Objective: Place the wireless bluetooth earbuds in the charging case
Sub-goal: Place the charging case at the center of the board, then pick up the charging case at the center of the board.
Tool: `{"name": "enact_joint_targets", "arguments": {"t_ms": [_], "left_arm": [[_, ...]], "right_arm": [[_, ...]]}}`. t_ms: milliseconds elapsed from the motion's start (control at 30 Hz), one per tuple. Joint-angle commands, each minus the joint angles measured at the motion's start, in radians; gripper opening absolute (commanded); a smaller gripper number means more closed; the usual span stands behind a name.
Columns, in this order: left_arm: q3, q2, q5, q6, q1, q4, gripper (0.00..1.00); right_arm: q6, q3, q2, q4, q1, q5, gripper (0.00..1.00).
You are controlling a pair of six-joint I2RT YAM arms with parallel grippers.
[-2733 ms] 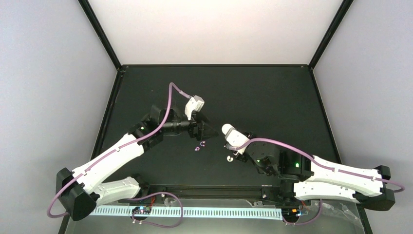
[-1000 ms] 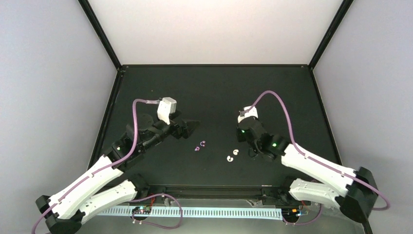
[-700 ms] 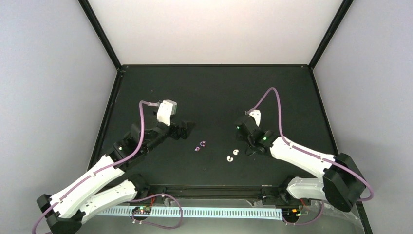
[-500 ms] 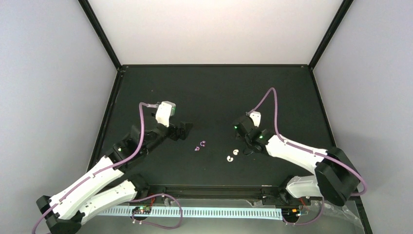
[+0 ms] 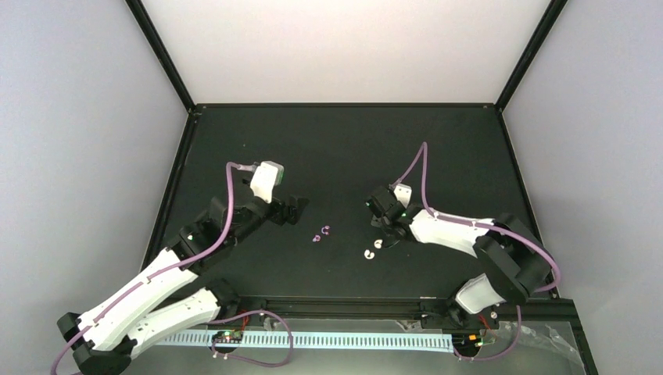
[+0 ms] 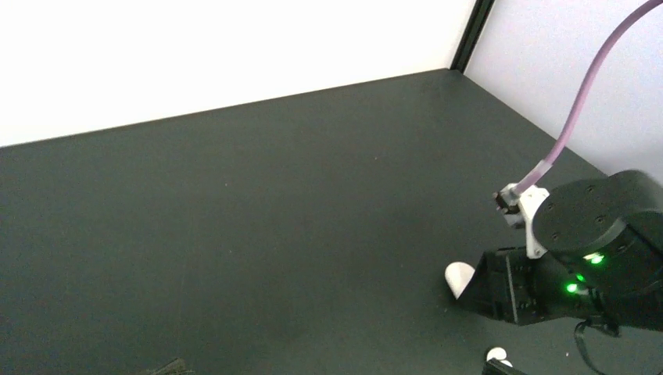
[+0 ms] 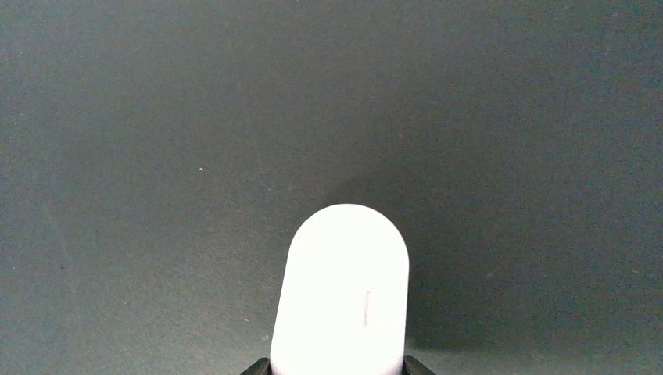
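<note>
White charging case (image 7: 344, 297) in right pincer (image 7: 336, 368)

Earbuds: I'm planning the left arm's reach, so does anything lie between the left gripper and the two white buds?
Yes. Two small purple pieces lie on the table roughly between the left gripper and the earbuds, slightly to the near side of the straight line. Nothing else shows there.

Charging case (image 7: 342, 297) cut off at bottom edge
</note>
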State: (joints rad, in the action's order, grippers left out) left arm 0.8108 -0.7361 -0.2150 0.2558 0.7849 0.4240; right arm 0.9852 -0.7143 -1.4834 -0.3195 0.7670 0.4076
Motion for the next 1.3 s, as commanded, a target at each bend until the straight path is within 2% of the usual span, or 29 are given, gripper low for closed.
{"name": "enact_joint_targets", "arguments": {"t_ms": [0, 100, 200, 333, 433, 500, 667, 800, 1267], "left_arm": [[0.084, -0.025, -0.010, -0.066, -0.004, 0.032, 0.99], [0.083, -0.036, -0.011, -0.074, -0.004, 0.028, 0.99], [0.066, -0.031, -0.018, -0.087, -0.003, 0.019, 0.99], [0.034, -0.011, -0.043, -0.097, -0.004, 0.009, 0.99], [0.005, 0.007, -0.050, -0.101, -0.004, -0.003, 0.99], [-0.006, 0.012, -0.050, -0.101, -0.004, -0.006, 0.99], [0.001, 0.006, -0.056, -0.113, -0.004, 0.000, 0.99], [-0.001, 0.001, -0.062, -0.116, -0.004, 0.003, 0.99], [0.000, -0.028, -0.073, -0.129, -0.004, 0.005, 0.99]], "right_arm": [[0.047, -0.045, -0.048, 0.044, -0.005, -0.012, 0.41], [0.052, -0.057, -0.073, 0.045, -0.006, -0.027, 0.42], [0.033, -0.054, -0.061, 0.032, -0.005, -0.040, 0.48], [-0.011, 0.011, 0.063, 0.019, -0.007, -0.045, 0.58], [-0.050, 0.101, 0.179, 0.031, -0.025, -0.061, 0.59], [-0.076, 0.154, 0.227, 0.031, -0.052, -0.076, 0.53], [-0.177, 0.185, 0.200, 0.049, -0.115, -0.132, 0.18], [-0.214, 0.138, 0.133, 0.077, -0.115, -0.166, 0.03], [-0.228, -0.039, -0.102, 0.145, -0.090, -0.338, 0.01]]}}
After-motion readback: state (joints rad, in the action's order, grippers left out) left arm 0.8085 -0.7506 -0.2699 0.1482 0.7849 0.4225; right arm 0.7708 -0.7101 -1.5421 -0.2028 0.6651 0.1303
